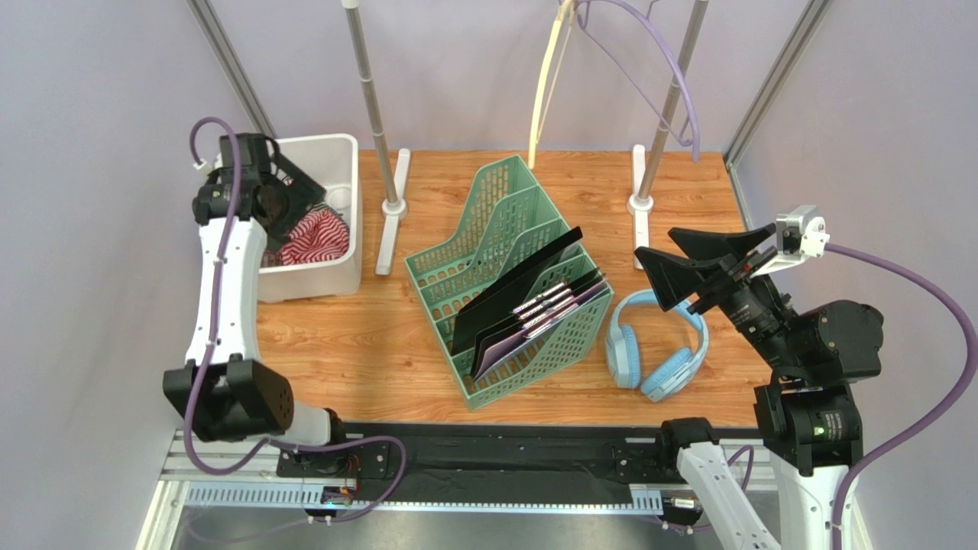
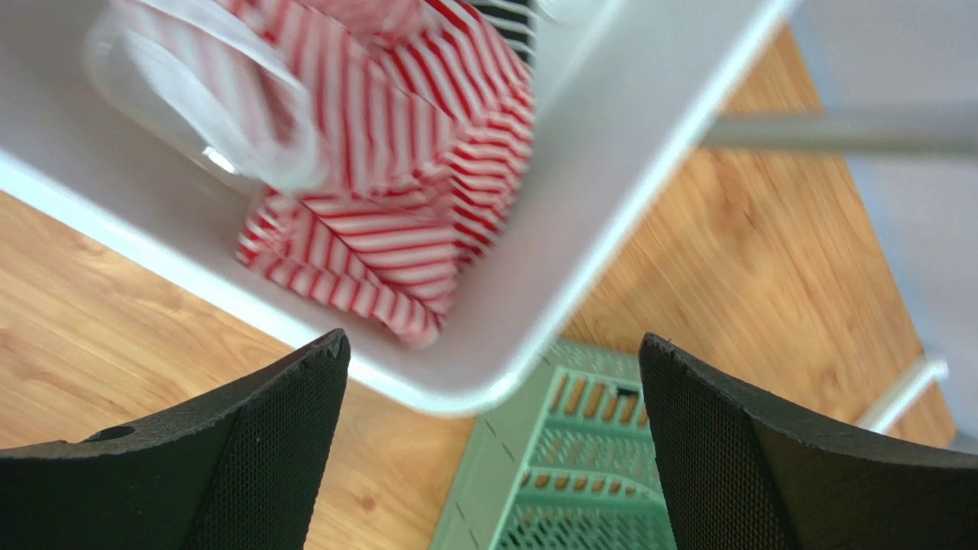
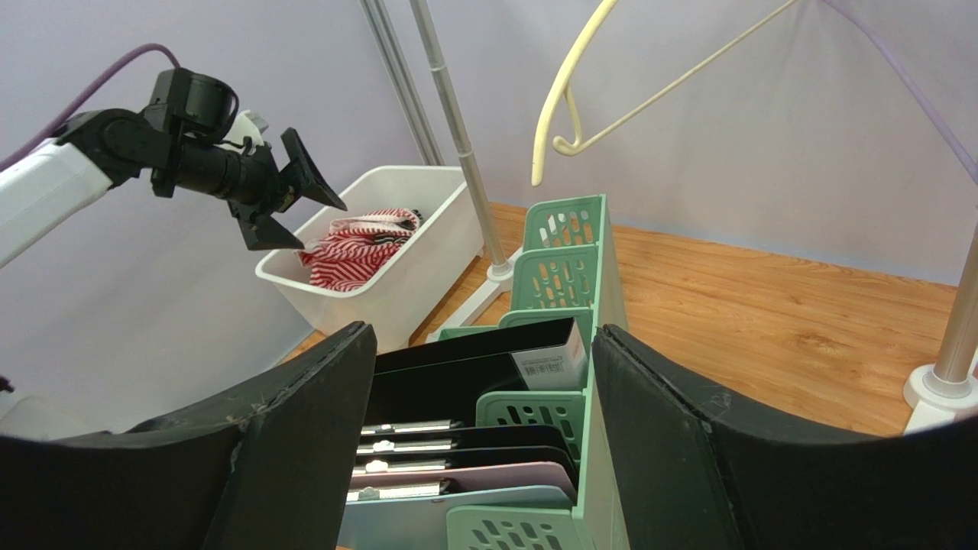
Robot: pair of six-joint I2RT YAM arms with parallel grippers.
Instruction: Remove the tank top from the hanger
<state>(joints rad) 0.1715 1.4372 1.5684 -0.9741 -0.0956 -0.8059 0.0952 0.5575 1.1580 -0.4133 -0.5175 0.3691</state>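
The tank top (image 2: 390,195) is seen in the bin (image 2: 620,206) just below the nearer left gripper (image 2: 494,355), spread wide and holding nothing

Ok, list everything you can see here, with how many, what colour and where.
tank top: one, red and white stripes, in the bin
bin: one, white, far left of the table
clear plastic piece: one, see-through, on the tank top; cannot tell what it is
file rack: one, green, table centre
folders: several, dark and mauve, standing in the file rack
headphones: one pair, light blue, right of the file rack
cream hanger: one, hanging above the far edge
purple hanger: one, hanging beside the cream one
poles: two, metal on white feet, far side
table: one, wood
left arm: white and black, jaws open above the bin, empty
right arm: black, jaws open, empty, near the headphones
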